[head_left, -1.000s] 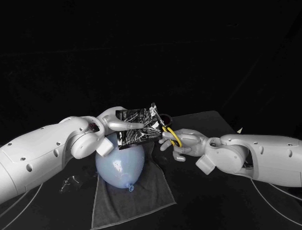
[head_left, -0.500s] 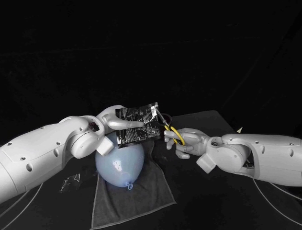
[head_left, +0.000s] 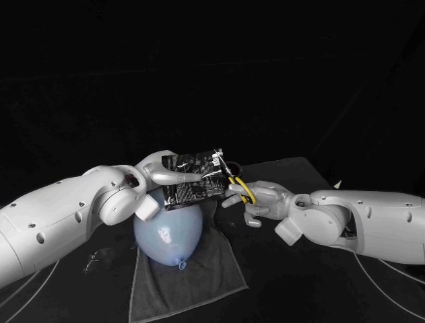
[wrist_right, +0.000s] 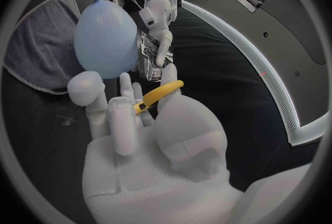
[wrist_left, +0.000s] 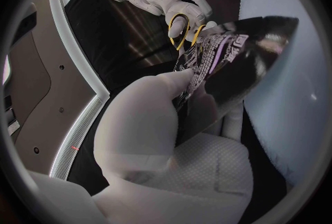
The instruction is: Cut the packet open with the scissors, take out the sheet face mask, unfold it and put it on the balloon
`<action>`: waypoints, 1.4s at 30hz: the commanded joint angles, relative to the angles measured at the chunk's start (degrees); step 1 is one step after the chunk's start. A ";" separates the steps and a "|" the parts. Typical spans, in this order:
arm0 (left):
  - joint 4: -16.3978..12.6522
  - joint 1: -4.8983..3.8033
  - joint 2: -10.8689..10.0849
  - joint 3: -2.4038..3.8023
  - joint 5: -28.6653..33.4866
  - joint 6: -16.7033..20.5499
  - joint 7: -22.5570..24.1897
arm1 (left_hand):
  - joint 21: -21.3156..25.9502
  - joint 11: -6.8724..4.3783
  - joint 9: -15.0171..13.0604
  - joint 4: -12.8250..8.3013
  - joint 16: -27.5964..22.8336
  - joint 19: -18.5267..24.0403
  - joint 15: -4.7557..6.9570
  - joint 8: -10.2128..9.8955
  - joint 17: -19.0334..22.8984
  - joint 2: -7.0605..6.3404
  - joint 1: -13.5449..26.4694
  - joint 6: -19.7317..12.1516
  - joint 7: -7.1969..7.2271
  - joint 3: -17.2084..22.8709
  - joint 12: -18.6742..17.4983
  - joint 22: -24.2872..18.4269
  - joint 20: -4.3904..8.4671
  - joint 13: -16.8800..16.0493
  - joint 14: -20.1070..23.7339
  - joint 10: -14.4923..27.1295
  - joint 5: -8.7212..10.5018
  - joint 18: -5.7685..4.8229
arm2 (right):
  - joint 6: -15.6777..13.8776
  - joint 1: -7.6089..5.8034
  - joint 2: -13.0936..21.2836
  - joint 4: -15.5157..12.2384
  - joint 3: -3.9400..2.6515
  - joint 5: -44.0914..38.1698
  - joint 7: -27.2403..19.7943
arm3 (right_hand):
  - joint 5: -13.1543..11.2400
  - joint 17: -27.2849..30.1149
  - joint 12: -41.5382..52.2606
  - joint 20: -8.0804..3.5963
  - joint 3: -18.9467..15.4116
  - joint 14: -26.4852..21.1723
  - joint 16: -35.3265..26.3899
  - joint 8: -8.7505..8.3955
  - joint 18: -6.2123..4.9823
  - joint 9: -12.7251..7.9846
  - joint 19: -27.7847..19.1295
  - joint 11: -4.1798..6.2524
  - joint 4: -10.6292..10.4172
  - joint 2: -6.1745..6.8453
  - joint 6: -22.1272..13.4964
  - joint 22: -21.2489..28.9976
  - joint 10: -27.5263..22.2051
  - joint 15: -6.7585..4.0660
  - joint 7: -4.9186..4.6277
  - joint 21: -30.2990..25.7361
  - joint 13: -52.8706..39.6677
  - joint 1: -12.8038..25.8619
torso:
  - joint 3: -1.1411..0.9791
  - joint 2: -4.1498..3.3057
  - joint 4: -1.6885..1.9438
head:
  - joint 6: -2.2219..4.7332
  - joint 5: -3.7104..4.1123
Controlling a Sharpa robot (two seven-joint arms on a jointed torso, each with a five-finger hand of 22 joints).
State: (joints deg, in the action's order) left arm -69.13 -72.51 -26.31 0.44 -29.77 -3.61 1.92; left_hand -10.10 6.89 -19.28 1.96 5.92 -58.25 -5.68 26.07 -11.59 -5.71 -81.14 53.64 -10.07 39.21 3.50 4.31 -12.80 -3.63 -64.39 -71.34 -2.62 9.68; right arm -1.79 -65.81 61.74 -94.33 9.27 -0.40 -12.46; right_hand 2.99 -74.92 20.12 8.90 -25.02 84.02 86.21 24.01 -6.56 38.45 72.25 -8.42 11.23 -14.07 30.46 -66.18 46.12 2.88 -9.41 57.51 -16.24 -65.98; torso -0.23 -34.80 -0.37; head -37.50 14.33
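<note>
My left robot hand (head_left: 161, 173) pinches the black packet (head_left: 194, 176) up off the worktop (head_left: 304, 272), just above the balloon (head_left: 168, 232). This turns its free edge to the scissors (head_left: 240, 190) gripped in my right robot hand (head_left: 260, 200), seemingly mid-cut. The balloon lies on a grey towel (head_left: 212, 276); the room behind is dark.

A black table (head_left: 304, 286) stands against a black backdrop (head_left: 212, 67).

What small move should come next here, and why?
Probably close the scissors to snip the packet: the left hand holds it up above the balloon, and the right hand, gripping the yellow handles, has the blades at the packet's edge.
</note>
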 commanded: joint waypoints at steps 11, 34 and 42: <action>-0.20 -0.02 0.21 0.03 0.13 -1.00 0.09 | -0.34 -0.05 -1.23 -0.43 -0.33 -0.04 0.08 0.15 -0.09 0.53 0.17 0.38 -0.08 -0.10 0.09 -0.01 0.11 -0.02 -0.26 -0.47 -0.22 0.82 | -0.56 -0.11 -0.46 -0.96 -0.09 -0.50 -2.04 | -0.23 0.98 -2.19 0.68 -1.61 2.12 -0.51 -1.64 -1.85 -1.88 -2.32 -0.70 0.48 0.72 -0.99 3.07 -3.03 1.16 -3.53 -3.56 2.97 0.96 | 0.05 -0.01 0.04 | 0.16 0.00; -0.46 -0.02 0.33 0.03 0.09 -1.40 -0.12 | -0.34 -0.05 -1.23 -0.43 -0.33 -0.04 0.08 0.15 -0.09 0.53 0.17 0.38 -0.08 -0.10 0.09 -0.01 0.11 -0.02 -0.26 -0.47 -0.22 0.82 | -6.34 -0.63 -1.51 -2.02 -0.16 2.34 -4.65 | -0.24 -2.85 8.65 -2.68 -1.61 3.51 0.85 5.93 -0.10 -2.06 3.20 4.31 0.97 -2.02 15.89 -2.43 16.30 -2.88 1.24 5.71 1.42 1.53 | 0.05 0.01 0.00 | 0.50 0.34; -0.46 -0.02 0.35 0.03 0.44 -1.42 -0.15 | -0.34 -0.05 -1.23 -0.43 -0.33 -0.04 0.08 0.15 -0.09 0.53 0.17 0.38 -0.08 -0.10 0.09 -0.01 0.11 -0.02 -0.26 -0.47 -0.22 0.82 | -6.78 -0.64 -1.94 -1.68 -0.16 2.42 -4.40 | -0.23 -3.38 15.34 -5.08 -1.61 3.76 0.89 12.02 0.34 2.44 4.13 7.04 0.62 -2.28 18.23 -3.63 20.16 -5.32 4.01 7.47 -4.66 1.91 | 0.02 -0.01 0.00 | 0.56 0.37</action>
State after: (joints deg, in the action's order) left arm -69.48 -72.50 -26.09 0.43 -29.71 -4.08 1.69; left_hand -10.10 6.89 -19.28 1.82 5.92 -58.25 -5.69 26.07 -11.59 -5.77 -81.09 53.72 -10.25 39.04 3.50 4.31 -12.81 -3.63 -64.40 -71.34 -2.64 9.77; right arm -8.07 -66.38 59.87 -96.06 9.20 1.55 -15.61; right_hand 2.99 -75.07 35.02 4.17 -25.04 84.01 86.76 35.67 -7.03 40.50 76.33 -2.97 11.87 -16.97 48.80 -69.69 64.72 -2.09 -5.80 64.70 -20.36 -64.42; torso -0.20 -34.80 -0.37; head -37.02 14.68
